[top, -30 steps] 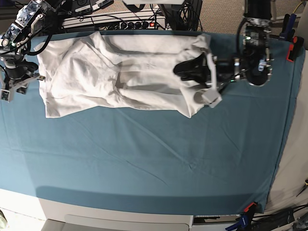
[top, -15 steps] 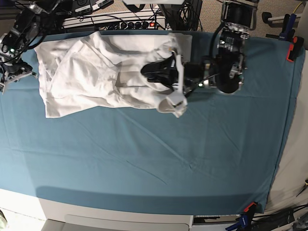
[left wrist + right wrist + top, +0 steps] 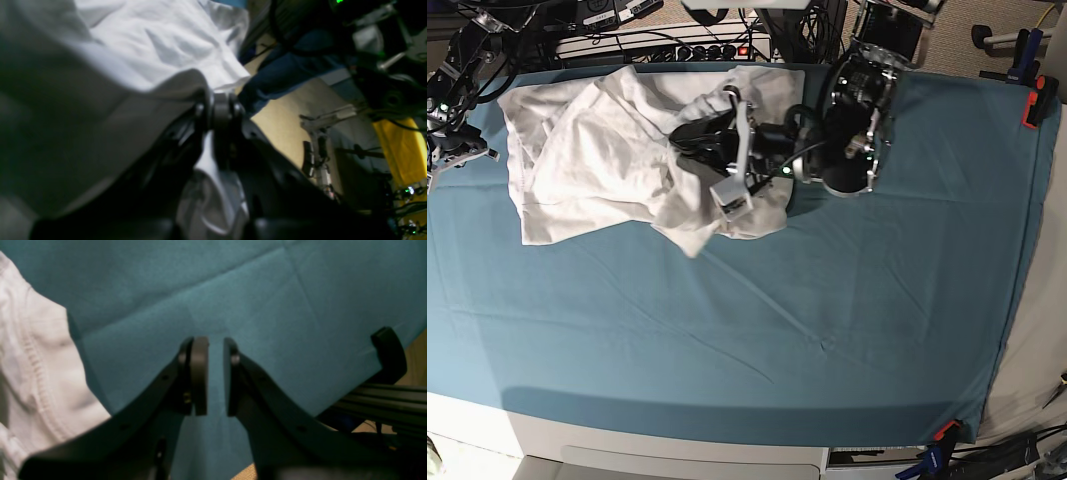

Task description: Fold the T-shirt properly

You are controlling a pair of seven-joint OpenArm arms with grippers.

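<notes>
The white T-shirt [image 3: 577, 150] lies bunched on the far left part of the teal table cloth [image 3: 827, 330]. My left gripper [image 3: 679, 132] hangs over the shirt's middle, shut on a fold of its fabric that drapes down from the fingers. The left wrist view shows that gripper [image 3: 218, 108] pinching white cloth [image 3: 160, 36]. My right gripper [image 3: 216, 373] hovers over bare teal cloth, its jaws a narrow gap apart and holding nothing. The shirt's stitched hem [image 3: 36, 350] lies to its right. The right arm [image 3: 449, 110] stands at the table's far left edge.
A power strip and cables [image 3: 667, 45] run along the back edge behind the shirt. An orange clamp [image 3: 1032, 105] grips the cloth at the far right. The left arm's body [image 3: 857, 120] stands over the back middle of the table.
My left gripper has carried the shirt's right side leftward, folding it over the middle. The right arm has drawn back toward the far left corner.
</notes>
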